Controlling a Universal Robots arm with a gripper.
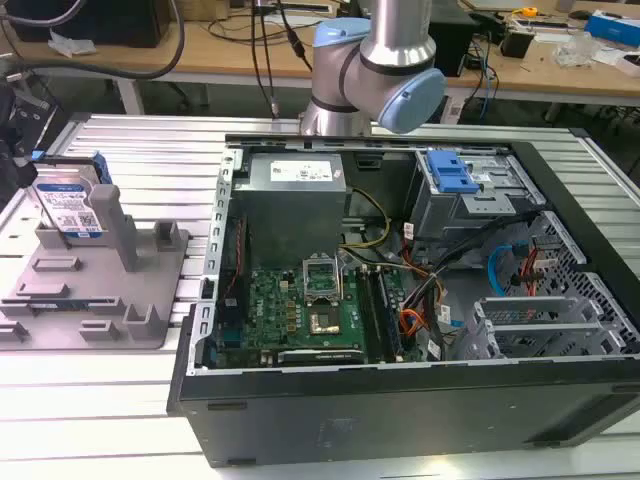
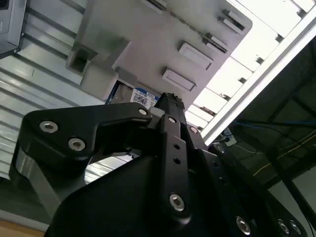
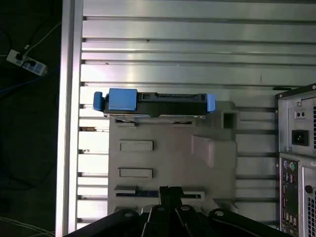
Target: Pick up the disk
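Disk (image 1: 70,208): stands on edge in a slot at one edge of the grey stand (image 1: 100,300), label outward, blue rails at its ends; nothing touches it.
Hand (image 3: 170,190): above the stand's middle; tips pressed together, pinching nothing.
Computer case (image 1: 400,410): open, just beside the stand on the ribbed counter (image 1: 140,150).
Risk: a descent onto the disk with the tips together would likely strike the disk's top edge and tip it out of its slot. The stand's upright post (image 1: 113,225), close beside the disk, could also snag the hand.
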